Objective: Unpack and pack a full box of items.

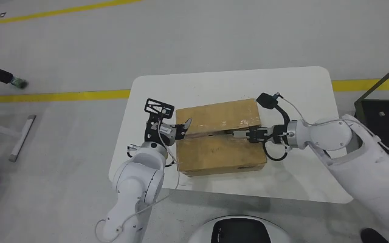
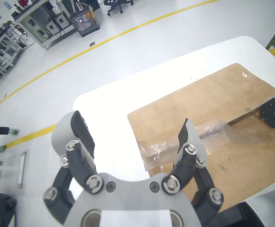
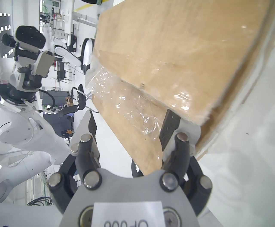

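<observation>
left gripper [image 2: 131,120]: jaws wide apart, holding nothing; sits at the left end of the box [image 2: 204,103], one finger [image 2: 185,133] over the taped seam; cannot tell if it touches.
right gripper [image 3: 132,116]: jaws apart, not clamped; at the right end of the seam, one finger [image 3: 169,124] tucked under the edge of the far flap [image 3: 171,43].
box: brown cardboard, lying flat mid-table, long side running left-right, both top flaps down.
far flap: lifted a little at its right end, with a dark gap under it.
near flap [image 2: 225,150]: flat, with a pen scribble on top.
tape [image 2: 214,129]: clear and crinkled, along the seam and wrapped over the left end; it bridges the two flaps at the left end.
table [image 1: 292,85]: white, rounded corners, matte; the box is the one item on it.
floor [image 1: 182,36]: pale grey, smooth, with a yellow line [image 1: 67,95] running left-right under the far part of the table.
room: metal-frame racks with equipment [image 2: 32,21] and an office chair [image 2: 116,6] far off, beyond a second yellow line.
</observation>
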Controlling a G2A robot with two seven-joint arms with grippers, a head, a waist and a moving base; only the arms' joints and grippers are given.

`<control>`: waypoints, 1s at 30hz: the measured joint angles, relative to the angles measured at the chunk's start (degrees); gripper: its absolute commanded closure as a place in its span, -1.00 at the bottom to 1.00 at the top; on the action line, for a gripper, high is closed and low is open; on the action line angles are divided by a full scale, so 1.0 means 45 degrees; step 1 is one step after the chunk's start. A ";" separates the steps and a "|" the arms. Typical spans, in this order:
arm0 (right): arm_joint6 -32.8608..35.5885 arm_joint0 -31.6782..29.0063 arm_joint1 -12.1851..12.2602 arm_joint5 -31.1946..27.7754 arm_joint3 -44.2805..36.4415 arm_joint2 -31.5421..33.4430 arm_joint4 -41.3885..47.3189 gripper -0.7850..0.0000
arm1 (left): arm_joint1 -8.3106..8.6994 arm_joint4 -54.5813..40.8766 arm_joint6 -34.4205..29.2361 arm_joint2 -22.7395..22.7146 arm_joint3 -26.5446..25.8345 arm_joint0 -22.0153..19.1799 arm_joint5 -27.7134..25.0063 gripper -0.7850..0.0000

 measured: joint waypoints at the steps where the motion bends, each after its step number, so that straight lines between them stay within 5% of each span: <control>1: -0.0047 0.0044 -0.0024 -0.0059 0.0044 -0.0089 0.0033 -0.44 | 0.0000 0.0000 0.0000 0.0000 0.0000 0.0000 0.0000 -1.00; 10: -0.0333 0.0761 -0.0289 -0.0055 0.0528 -0.1058 0.0043 0.38 | 0.0000 0.0000 0.0000 0.0000 0.0000 0.0000 0.0000 -1.00; 15: -0.0552 0.1151 -0.0437 -0.0086 0.0810 -0.1485 0.0026 1.00 | 0.0000 0.0000 0.0000 0.0000 0.0000 0.0000 0.0000 -1.00; 30: -0.0601 0.1434 -0.0402 -0.0057 0.0819 -0.0999 -0.0538 1.00 | 0.0000 0.0000 0.0000 0.0000 0.0000 0.0000 0.0000 -1.00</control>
